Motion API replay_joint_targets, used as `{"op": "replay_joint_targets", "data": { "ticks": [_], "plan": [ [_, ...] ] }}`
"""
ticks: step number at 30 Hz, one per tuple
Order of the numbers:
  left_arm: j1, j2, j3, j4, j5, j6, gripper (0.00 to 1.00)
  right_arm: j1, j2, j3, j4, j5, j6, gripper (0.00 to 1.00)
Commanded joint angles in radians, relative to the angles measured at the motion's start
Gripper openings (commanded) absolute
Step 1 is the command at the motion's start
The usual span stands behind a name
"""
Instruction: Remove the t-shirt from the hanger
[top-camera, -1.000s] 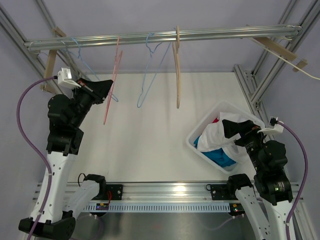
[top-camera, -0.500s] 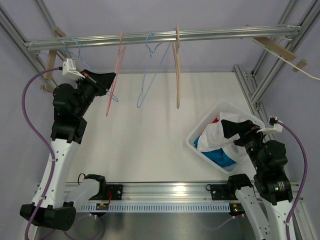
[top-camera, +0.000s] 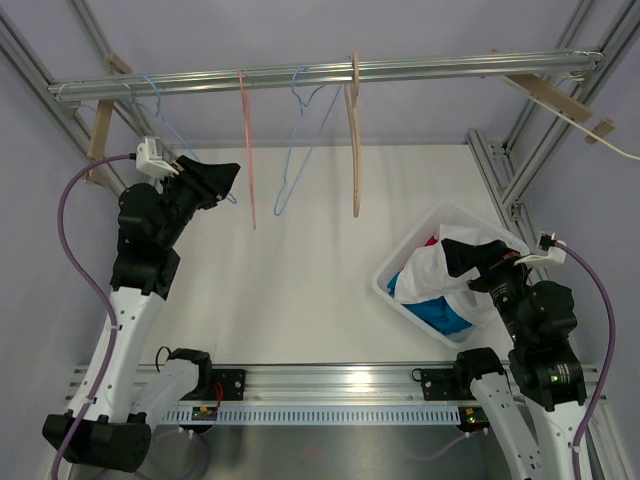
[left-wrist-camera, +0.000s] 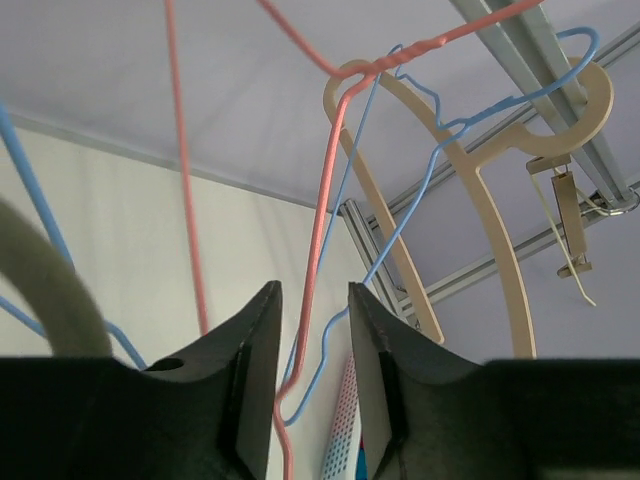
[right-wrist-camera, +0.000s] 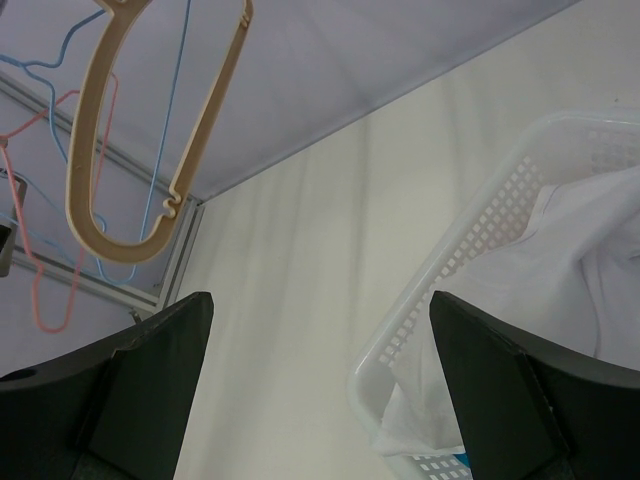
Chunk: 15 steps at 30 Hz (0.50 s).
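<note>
Left gripper (left-wrist-camera: 312, 300) at the pink hanger (left-wrist-camera: 318, 230)!
Jaws slightly apart, wire showing in the gap; right gripper (right-wrist-camera: 320, 300) spread wide beside the basket (right-wrist-camera: 480, 240), lower right.

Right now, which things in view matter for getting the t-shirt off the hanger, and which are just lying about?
Job: pink hanger, its wire just beyond the open left end effector; white t-shirt, already in the basket.
Lying about: blue hangers, wooden hanger, blue clothes.
</note>
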Motion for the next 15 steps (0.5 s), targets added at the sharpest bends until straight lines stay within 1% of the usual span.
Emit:
{"op": "replay_joint_targets", "data": {
  "ticks": [1,3,9,10,13,14,15],
  "plan": [
    [-0.002,-0.058,-0.025,0.043,-0.017,0.007,0.43,-0.004,0.013,0.036,0.030,-0.056,-0.005,1.00],
    [-0.002,-0.086,-0.031,0.034,-0.017,0.010,0.52,-0.004,0.014,0.040,0.030,-0.058,-0.003,0.99],
    [-0.002,-0.133,-0.023,-0.003,0.009,0.023,0.63,-0.003,0.016,0.069,0.023,-0.066,-0.002,0.99],
    [-0.002,-0.142,-0.022,-0.011,0.014,0.026,0.69,-0.003,0.014,0.075,0.020,-0.067,-0.002,1.00],
    [-0.002,-0.187,-0.016,-0.060,0.070,0.033,0.78,-0.003,0.011,0.124,0.007,-0.081,-0.014,0.99],
    [-0.002,-0.202,-0.017,-0.077,0.124,0.036,0.84,-0.003,0.016,0.150,-0.026,-0.082,-0.054,0.99],
    [-0.002,-0.233,-0.017,-0.089,0.153,0.041,0.86,-0.004,0.018,0.184,-0.048,-0.075,-0.081,0.99]
  ]
}}
